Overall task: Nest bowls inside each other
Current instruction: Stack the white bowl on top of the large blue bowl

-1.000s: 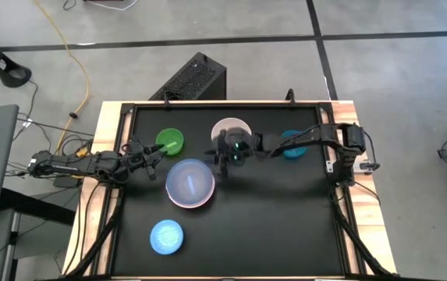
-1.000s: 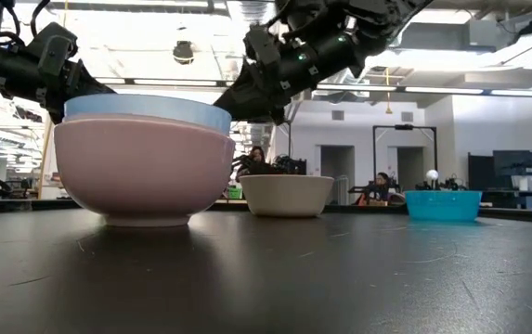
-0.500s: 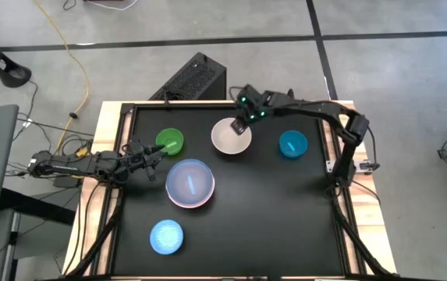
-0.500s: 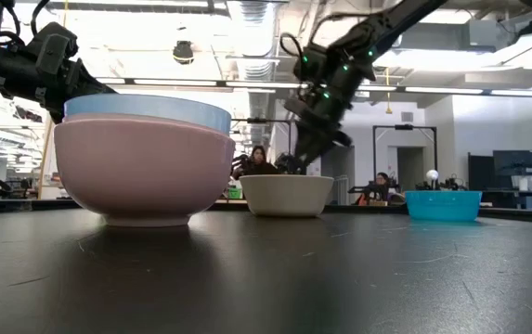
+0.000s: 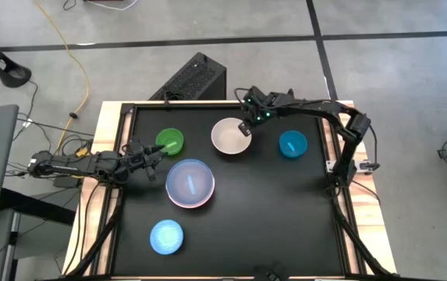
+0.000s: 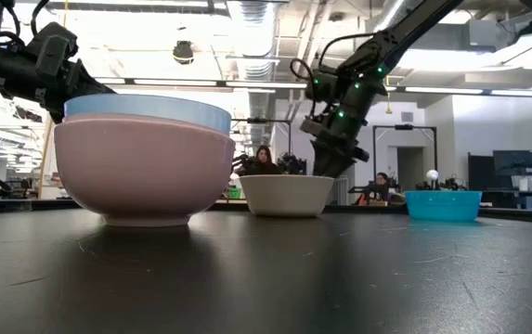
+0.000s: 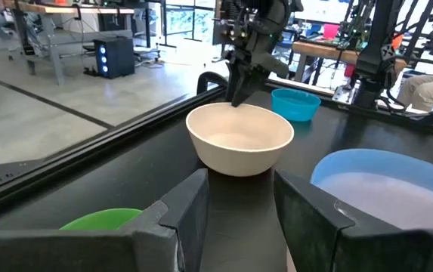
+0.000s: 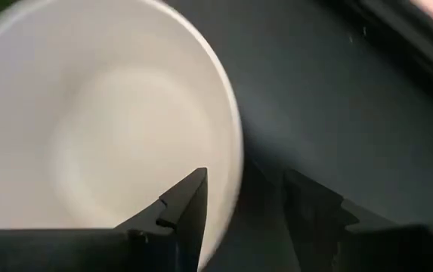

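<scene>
One cream bowl [image 5: 229,136] sitting at the table's far middle, rim passing between the parted fingers of the right gripper [image 5: 246,127], the bowl not shifted since before. Left gripper [image 5: 154,154] waiting open between green bowl [image 5: 170,141] and blue-in-pink stack [image 5: 189,183].

Taking the two nested bowls [image 5: 189,183] as the dial's centre in the high view, single bowls are sitting at eleven o'clock [image 5: 170,141], one o'clock [image 5: 229,136], two o'clock [image 5: 292,144] and seven o'clock [image 5: 166,236], all apart on the table [image 5: 278,211].
</scene>
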Available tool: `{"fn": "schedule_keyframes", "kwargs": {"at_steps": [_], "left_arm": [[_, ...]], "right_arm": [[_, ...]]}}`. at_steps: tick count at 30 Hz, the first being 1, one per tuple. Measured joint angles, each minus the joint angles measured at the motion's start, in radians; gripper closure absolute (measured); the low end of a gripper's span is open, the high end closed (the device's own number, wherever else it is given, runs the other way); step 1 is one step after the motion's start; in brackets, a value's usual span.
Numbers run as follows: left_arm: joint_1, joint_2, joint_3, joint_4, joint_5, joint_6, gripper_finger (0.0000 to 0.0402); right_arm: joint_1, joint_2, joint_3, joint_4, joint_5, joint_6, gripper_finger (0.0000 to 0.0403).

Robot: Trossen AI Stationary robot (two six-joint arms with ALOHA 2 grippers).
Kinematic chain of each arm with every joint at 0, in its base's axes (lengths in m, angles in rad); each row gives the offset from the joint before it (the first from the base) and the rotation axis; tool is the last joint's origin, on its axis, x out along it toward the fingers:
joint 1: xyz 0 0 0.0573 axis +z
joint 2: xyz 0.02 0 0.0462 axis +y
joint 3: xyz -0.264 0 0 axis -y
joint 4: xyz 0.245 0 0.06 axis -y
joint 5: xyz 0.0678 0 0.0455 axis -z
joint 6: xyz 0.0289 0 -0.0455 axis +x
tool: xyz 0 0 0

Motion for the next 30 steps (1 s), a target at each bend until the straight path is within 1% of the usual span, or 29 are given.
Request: {"fn": "schedule_keyframes", "kwargs": {"at_steps": [5,8,12,14,17,19,21,25,30], "left_arm": [[0.000,0.000,0.000,-0.005,0.000,0.000,0.0262],[0.000,0.000,0.000,-0.005,0.000,0.000,0.0262],[0.000,0.000,0.000,-0.004,0.000,-0.001,0.0262],[0.000,0.000,0.000,-0.004,0.000,-0.003,0.0262],[0.000,0.000,0.000,-0.002,0.000,-0.012,0.0262],[0.000,0.000,0.000,0.003,0.000,-0.013,0.0262],[0.000,0.000,0.000,0.004,0.000,-0.014,0.0262],[0.000,0.000,0.000,0.004,0.002,-0.017,0.0262],[0.000,0.000,0.000,0.004,0.003,-0.018,0.0262]], "right_arm": [[0.010,0.000,-0.052,0.067,0.005,0.016,0.0222],[0.024,0.009,-0.066,0.073,0.002,0.027,0.0229],[0.044,0.028,-0.067,0.075,0.002,0.042,0.0251],[0.056,0.028,-0.067,0.081,0.016,0.053,0.0275],[0.072,0.024,-0.066,0.089,0.062,0.062,0.0326],[0.074,0.019,-0.061,0.085,0.069,0.081,0.0367],[0.069,0.015,-0.043,0.084,0.068,0.083,0.0390],[0.058,0.018,0.009,0.035,0.075,0.090,0.0388],[0.061,-0.005,0.142,-0.077,0.087,0.063,0.0397]]}}
